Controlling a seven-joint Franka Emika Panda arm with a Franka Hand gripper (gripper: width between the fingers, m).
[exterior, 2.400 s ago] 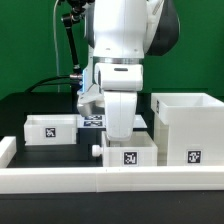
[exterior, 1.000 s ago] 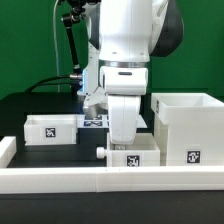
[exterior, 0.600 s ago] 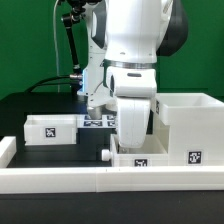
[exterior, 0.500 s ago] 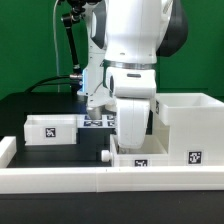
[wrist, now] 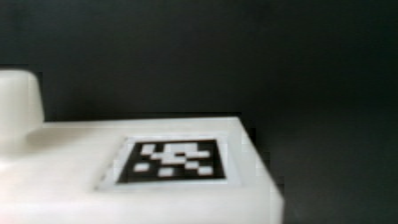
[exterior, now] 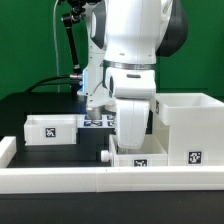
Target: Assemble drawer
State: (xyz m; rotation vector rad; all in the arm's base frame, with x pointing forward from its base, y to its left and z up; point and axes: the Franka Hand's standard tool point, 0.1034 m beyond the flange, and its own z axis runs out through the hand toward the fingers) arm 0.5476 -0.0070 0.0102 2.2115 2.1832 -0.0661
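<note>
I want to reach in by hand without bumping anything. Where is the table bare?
Bare black table lies between the lone tray and the knobbed tray, behind the rim wall. The exterior view's right is crowded: the arm stands over that tray, close beside the casing.

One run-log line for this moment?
gripper: down at front tray, jaws hidden | front tray: beside casing | casing: exterior view's right | second tray: exterior view's left, apart

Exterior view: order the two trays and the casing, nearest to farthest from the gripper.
1. Front tray, right at the gripper.
2. Casing, close by on the exterior view's right.
3. Other tray, apart on the exterior view's left.
</note>
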